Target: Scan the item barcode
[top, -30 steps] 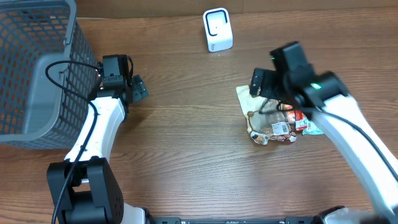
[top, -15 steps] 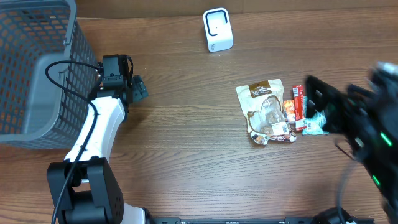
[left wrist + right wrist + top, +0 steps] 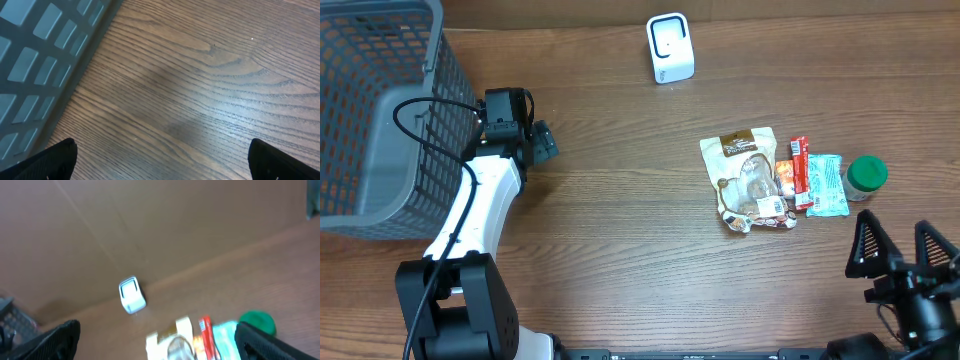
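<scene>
At the table's (image 3: 620,220) near right edge, the right gripper (image 3: 900,258) stands with its jaws spread wide and empty, both dark fingers pointing toward the far side. Just beyond it lies a row of five items, none touched by either arm: a green-capped jar (image 3: 867,173) farthest right, a teal packet (image 3: 825,185) beside it, a red bar (image 3: 801,172) next, a small orange packet, and a tan pouch (image 3: 745,180) with a clear window at the left end, its lower edge crumpled. The bar sits tight between the teal and orange packets. The right wrist view, blurred, shows the same row in its lower part, with the white scanner (image 3: 670,47) upright beyond it near the far edge, well apart from the items. On the left side, the left gripper (image 3: 542,142) is likewise fully open and empty, low over bare wood; its wrist view shows only the two fingertips in the lower corners, the wood grain and grey mesh at the left. That mesh belongs to the basket (image 3: 380,60), which fills the far left corner, just beside the left arm.
</scene>
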